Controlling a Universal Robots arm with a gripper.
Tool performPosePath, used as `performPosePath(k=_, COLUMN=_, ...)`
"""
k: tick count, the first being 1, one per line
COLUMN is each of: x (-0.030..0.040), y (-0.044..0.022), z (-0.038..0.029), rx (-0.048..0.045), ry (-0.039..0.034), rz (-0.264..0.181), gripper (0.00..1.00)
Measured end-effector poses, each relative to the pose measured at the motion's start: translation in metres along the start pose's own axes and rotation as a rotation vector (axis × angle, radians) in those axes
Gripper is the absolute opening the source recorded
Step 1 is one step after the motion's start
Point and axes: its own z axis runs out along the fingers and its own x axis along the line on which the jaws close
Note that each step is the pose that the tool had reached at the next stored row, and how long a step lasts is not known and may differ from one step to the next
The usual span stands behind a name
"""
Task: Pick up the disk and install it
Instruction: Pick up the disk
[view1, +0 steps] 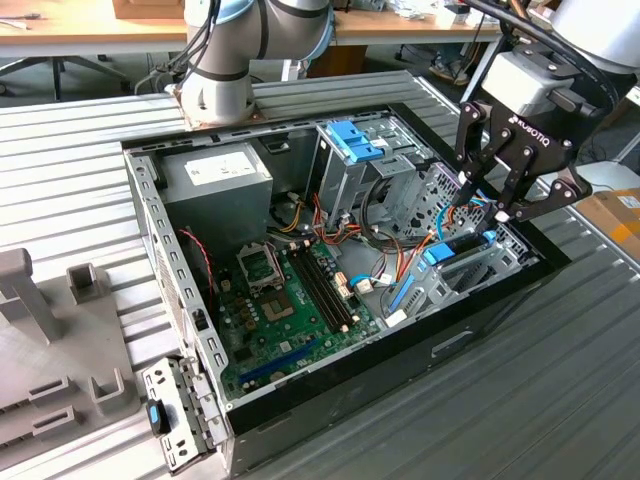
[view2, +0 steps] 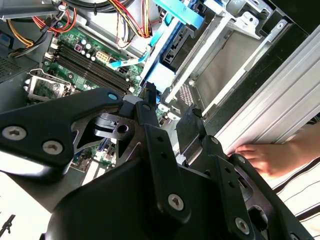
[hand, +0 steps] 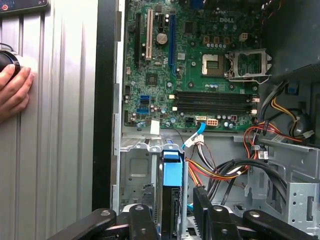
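- gripper (hand: 172, 200): black two-finger, fingers spread, both above the disk. A thin gap shows on both sides in the first wrist view, so I judge it is lined up over the disk, not pinching.
- In the exterior view the gripper (view1: 483, 207) is above the case corner on that view's right.
- disk (hand: 171, 197): stands on edge in the drive bay, right below the fingers. In the exterior view the disk (view1: 455, 250) sits low in the bay, just under the fingertips.
- Disk look: thin black slab with a bright blue end tab (hand: 171, 172) on the end toward the motherboard, and blue rail along the edge. Connector end not visible.
- Handling, judged: rigid, dense, heavier than its size suggests. Flat faces are smooth and probably slippery. Shock-sensitive, so no dropping or jamming.
- Where to hold, judged: squeeze across the two broad faces mid-length. Avoid the blue tab and rails, which are plastic and likely to flex.
- cable bundle (hand: 225, 172): red, yellow and black wires, just beside the bay on the far finger's side; snag risk.
- motherboard (hand: 200, 65): green, flat on the case floor beyond the bay.
- tall silver cage (view1: 345, 175) with a blue clip on top, near the bay, apart from the disk.
- person's hand (hand: 14, 92): resting on the ribbed metal table outside the case wall.
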Motion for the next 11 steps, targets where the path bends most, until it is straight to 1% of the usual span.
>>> performPosePath(k=10, x=-0.0015, y=-0.0011, z=-0.0002, rx=-0.0001, ry=0.0004, rz=-0.013, gripper=0.44)
performPosePath(k=11, x=-0.0016, y=-0.002, z=-0.0002, rx=-0.0001, ry=0.0005, rz=-0.014, gripper=0.44)
